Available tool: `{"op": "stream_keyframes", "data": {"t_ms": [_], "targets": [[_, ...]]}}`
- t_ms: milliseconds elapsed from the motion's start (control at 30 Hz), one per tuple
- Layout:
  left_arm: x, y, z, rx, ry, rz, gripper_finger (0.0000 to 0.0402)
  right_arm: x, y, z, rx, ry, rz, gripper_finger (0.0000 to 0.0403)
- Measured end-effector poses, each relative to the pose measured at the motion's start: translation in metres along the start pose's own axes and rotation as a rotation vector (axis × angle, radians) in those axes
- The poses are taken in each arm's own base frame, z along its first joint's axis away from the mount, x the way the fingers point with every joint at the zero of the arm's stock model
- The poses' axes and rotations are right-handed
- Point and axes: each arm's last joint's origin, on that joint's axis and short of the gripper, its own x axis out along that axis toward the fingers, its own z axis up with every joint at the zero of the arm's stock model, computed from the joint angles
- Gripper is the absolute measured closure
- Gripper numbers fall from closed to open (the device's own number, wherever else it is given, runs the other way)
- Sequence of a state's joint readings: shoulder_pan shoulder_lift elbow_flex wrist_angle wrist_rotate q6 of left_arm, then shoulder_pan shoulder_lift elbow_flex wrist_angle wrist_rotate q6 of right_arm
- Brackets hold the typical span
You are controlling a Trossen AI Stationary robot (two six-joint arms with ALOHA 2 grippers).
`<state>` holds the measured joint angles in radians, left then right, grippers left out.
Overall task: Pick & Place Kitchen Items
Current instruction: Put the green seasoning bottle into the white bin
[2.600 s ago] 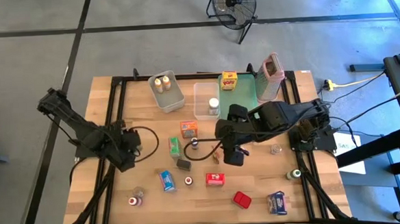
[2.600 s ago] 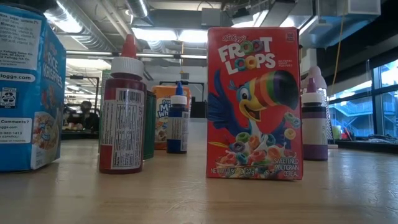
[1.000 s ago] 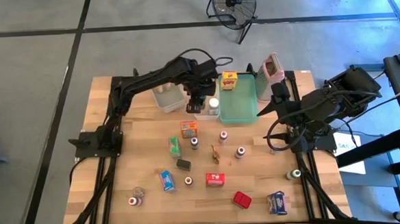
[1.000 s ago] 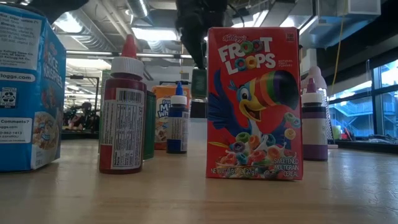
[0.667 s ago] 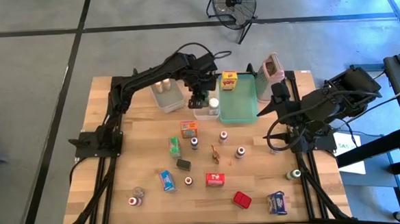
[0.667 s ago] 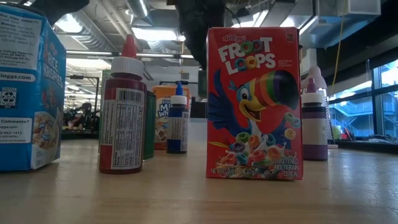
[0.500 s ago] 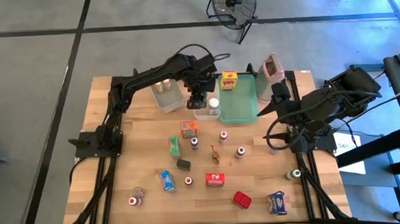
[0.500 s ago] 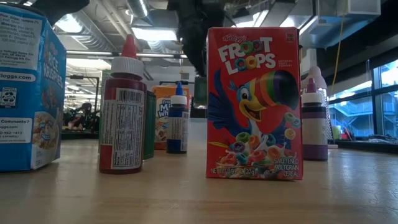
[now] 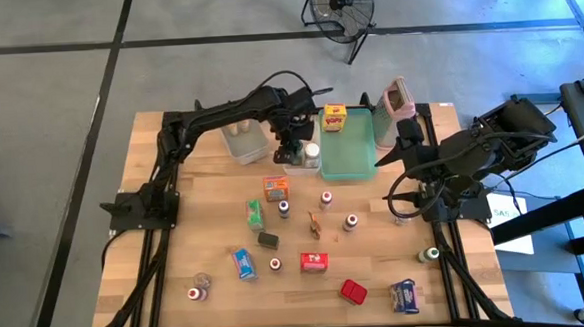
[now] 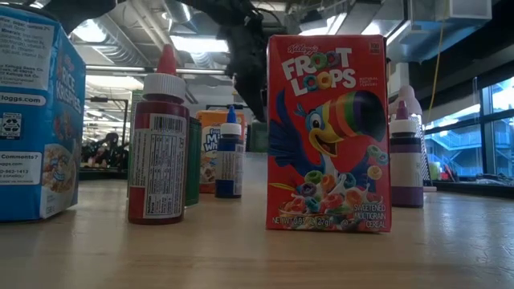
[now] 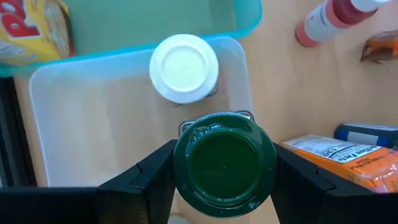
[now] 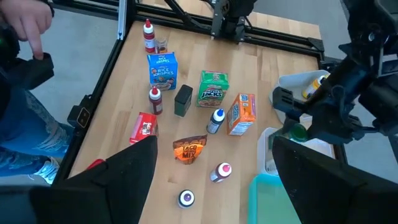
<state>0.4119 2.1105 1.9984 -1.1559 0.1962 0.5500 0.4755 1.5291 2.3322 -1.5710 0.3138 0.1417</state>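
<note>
A small jar with a round dark-green lid (image 11: 224, 165) is held between the fingers of the left claw (image 11: 224, 180), which is closed on its sides. It is seen from above, its lid glossy and filling the gap between the fingers. It is held over the clear plastic bin (image 11: 81, 137), beside a white-capped jar (image 11: 184, 68) that stands in that bin near the wall next to the teal tray (image 11: 186, 25). In the high view the left claw (image 9: 293, 143) is placed over this bin (image 9: 294, 161) at the far side of the tabletop (image 9: 205, 228). Compared with half a second earlier, the left arm's position over the bin is little changed. The right claw (image 12: 214, 180) is held wide apart and empty, raised at the right edge of the tabletop, unchanged from a second ago.
</note>
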Motion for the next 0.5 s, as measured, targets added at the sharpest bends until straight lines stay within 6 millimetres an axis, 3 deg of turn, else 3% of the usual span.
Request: {"op": "stream_keyframes", "data": {"t_ms": [500], "targets": [[0.030,0.003,-0.006,0.033,-0.029,0.026,0.0199,0.000,0.000,0.000,0.008,0.000,0.000,0.0082]]}}
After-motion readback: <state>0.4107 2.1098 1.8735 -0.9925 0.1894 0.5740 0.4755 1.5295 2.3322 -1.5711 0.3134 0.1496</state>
